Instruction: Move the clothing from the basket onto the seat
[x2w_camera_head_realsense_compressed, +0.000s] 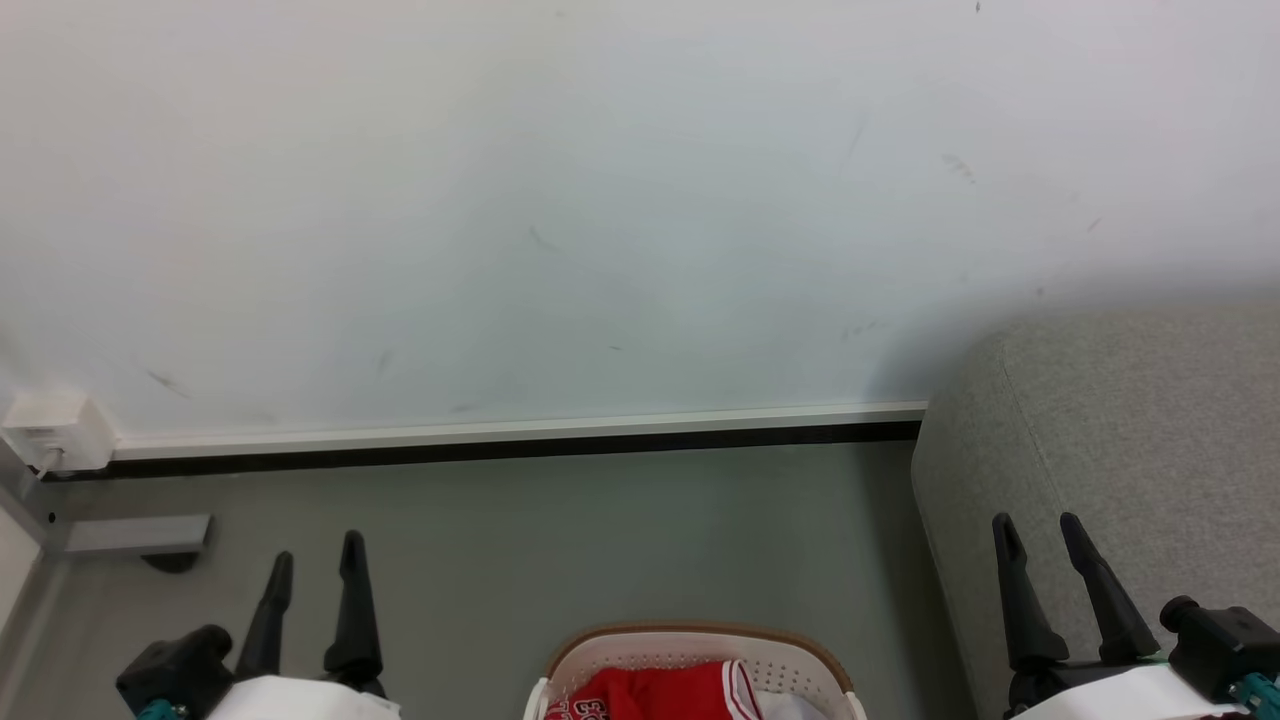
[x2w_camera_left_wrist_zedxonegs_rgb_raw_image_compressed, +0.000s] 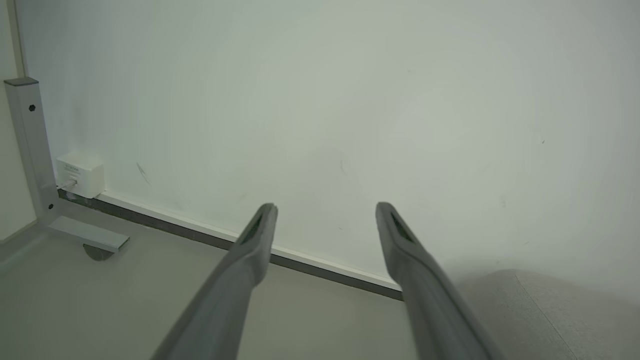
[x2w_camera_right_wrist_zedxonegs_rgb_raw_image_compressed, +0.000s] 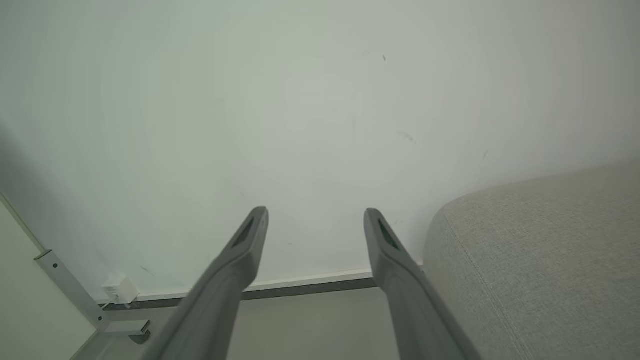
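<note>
head view, basket: white perforated plastic laundry basket (x2w_camera_head_realsense_compressed: 790, 668) with a brown rim, on the grey floor (x2w_camera_head_realsense_compressed: 600, 540) at the bottom middle, cut off by the frame edge
head view, clothing: soft red sports clothing (x2w_camera_head_realsense_compressed: 665, 695) with white trim, lying inside the basket; a bit of white lettering peeks out but I can't read it
head view, seat: big light-grey woven-fabric sofa seat (x2w_camera_head_realsense_compressed: 1130, 430) on the right, near the basket
head view, left gripper: dark two-fingered left gripper (x2w_camera_head_realsense_compressed: 318, 552) at lower left over the floor, fingers apart, holding nothing
head view, right gripper: dark two-fingered right gripper (x2w_camera_head_realsense_compressed: 1038, 525) at lower right in front of the seat's rounded corner, spread and empty too
head view, background: pale wall (x2w_camera_head_realsense_compressed: 600, 200), small white wall box (x2w_camera_head_realsense_compressed: 55, 430) at far left
left wrist view: left gripper wide open and pointing at the wall; seat corner at lower right; grey metal post (x2w_camera_left_wrist_zedxonegs_rgb_raw_image_compressed: 30, 145) at left
right wrist view: right gripper wide open with nothing between the fingers, seat just to its right
</note>
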